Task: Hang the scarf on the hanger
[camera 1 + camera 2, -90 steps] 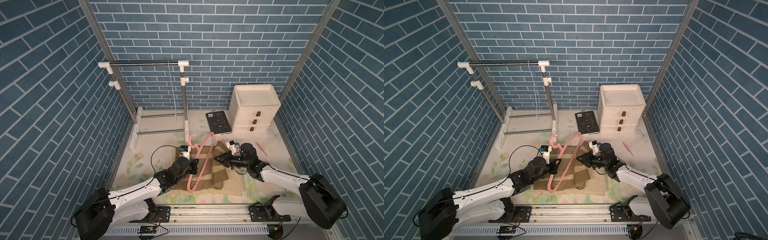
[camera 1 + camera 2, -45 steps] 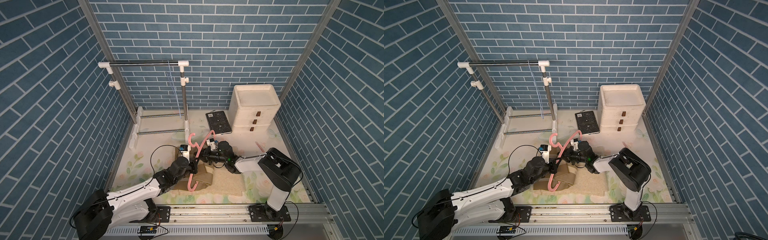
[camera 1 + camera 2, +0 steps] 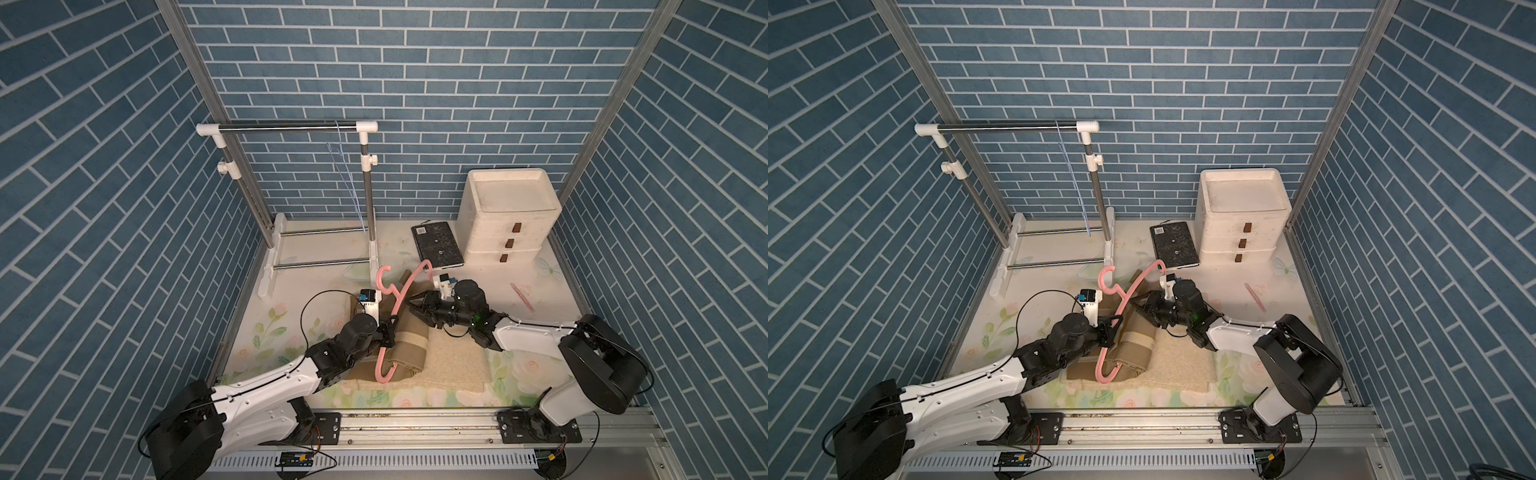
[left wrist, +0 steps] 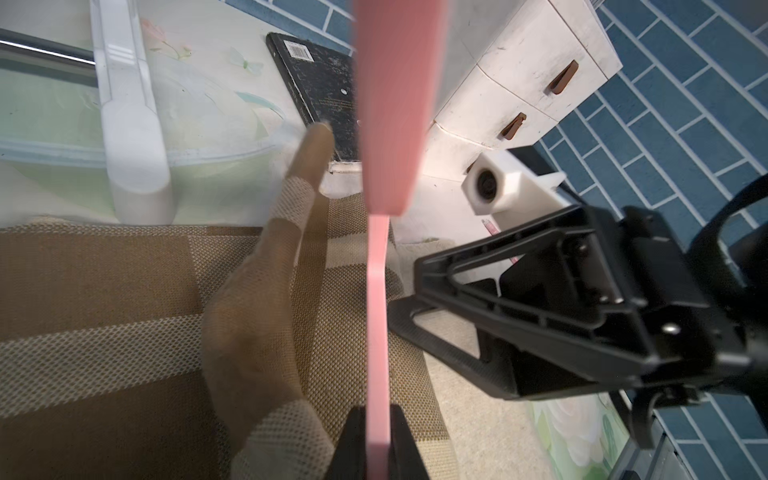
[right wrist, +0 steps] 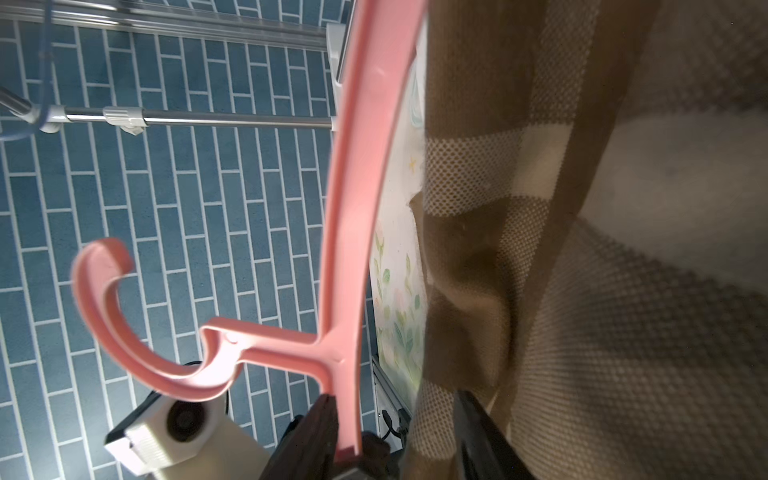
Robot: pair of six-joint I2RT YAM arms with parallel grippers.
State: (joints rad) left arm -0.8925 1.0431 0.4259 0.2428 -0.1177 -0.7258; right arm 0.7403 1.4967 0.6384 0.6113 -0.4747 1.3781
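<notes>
Right gripper [image 3: 413,308] has parted its jaws just beside the hanger [image 3: 414,280] in both top views; the scarf [image 3: 409,343] lies under the hanger. Left wrist view: left gripper [image 4: 378,415] clamps the hanger. Right wrist view: scarf beside hanger.

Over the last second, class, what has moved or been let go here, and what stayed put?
The right gripper moved in to the pink hanger, dragging the scarf along so that it now lies bunched there, then opened and let it go. The left gripper stayed shut on the hanger, which barely shifted. The rack, book and drawers did not move.
</notes>
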